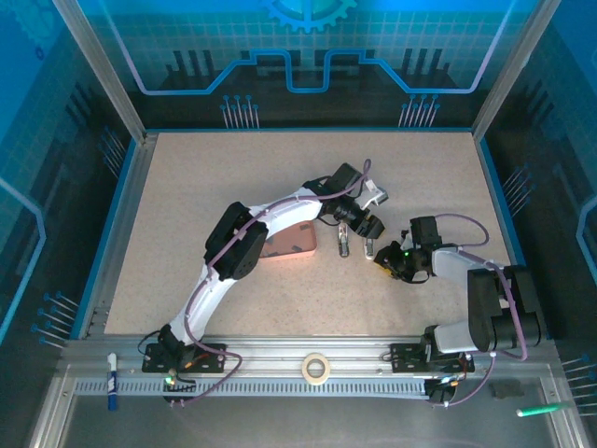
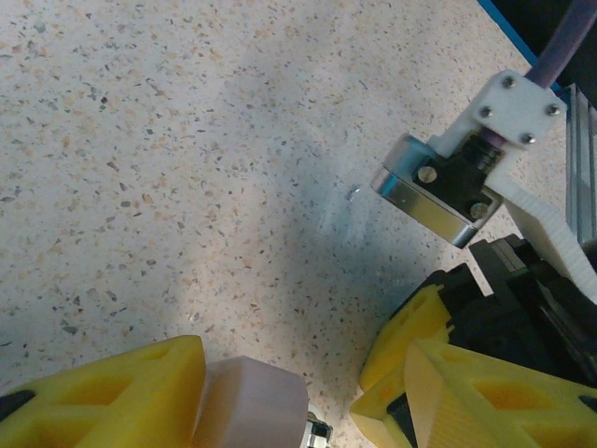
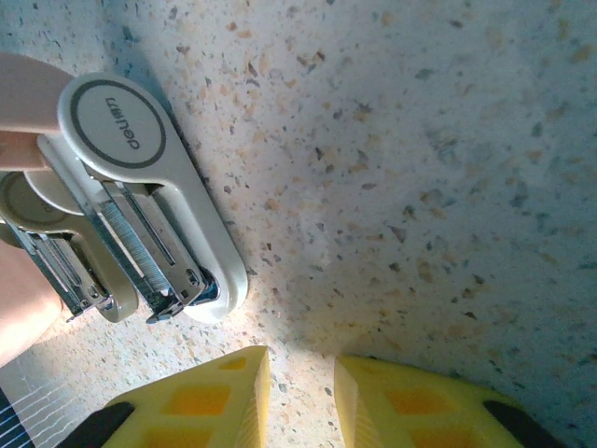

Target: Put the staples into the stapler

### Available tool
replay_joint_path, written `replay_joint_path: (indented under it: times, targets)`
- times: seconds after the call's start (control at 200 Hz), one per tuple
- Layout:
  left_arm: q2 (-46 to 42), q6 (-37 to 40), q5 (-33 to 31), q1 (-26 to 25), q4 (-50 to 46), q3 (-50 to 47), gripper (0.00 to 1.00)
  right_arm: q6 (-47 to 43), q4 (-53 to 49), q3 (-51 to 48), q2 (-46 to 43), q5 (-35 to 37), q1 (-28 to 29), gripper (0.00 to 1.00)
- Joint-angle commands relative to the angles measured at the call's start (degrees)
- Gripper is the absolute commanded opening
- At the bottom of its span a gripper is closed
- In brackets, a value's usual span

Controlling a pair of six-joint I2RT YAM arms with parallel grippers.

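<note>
Opened stapler (image 3: pixel 177 210) (cream body) lies near the tool (image 3: pixel 300 364).

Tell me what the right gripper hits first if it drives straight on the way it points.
Probably bare tabletop: the right gripper points at open surface, and the stapler lies left of that line.

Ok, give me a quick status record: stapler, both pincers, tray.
stapler: lying on the table, opened, magazine exposed
left pincer: open, pale block against one finger
right pincer: slightly apart, empty, stapler just ahead
pink tray: beside the left arm, contents unclear
</note>
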Motion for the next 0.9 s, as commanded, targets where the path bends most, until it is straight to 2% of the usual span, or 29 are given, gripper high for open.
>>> replay_joint_path:
  times: [0.0, 0.325, 0.895]
  targets:
    - [-3.5, 2.3, 2.6, -0.9, -1.0, -1.2, 0.59, -0.6, 9.7, 0.6, 2.1, 2.3, 2.3, 0.3]
    - [-4.4, 3.5, 3.0, -1.2, -1.4, -2.5, 0.59, -0.5, 6.7, 0.4, -3.8, 2.8, 2.3, 0.34]
    - [-6.0, 5.7, 3.9, -1.7, -3.3, -4.5, 0.59, -0.8, 1.4, -0.2, -9.5, 6.2, 1.9, 0.33]
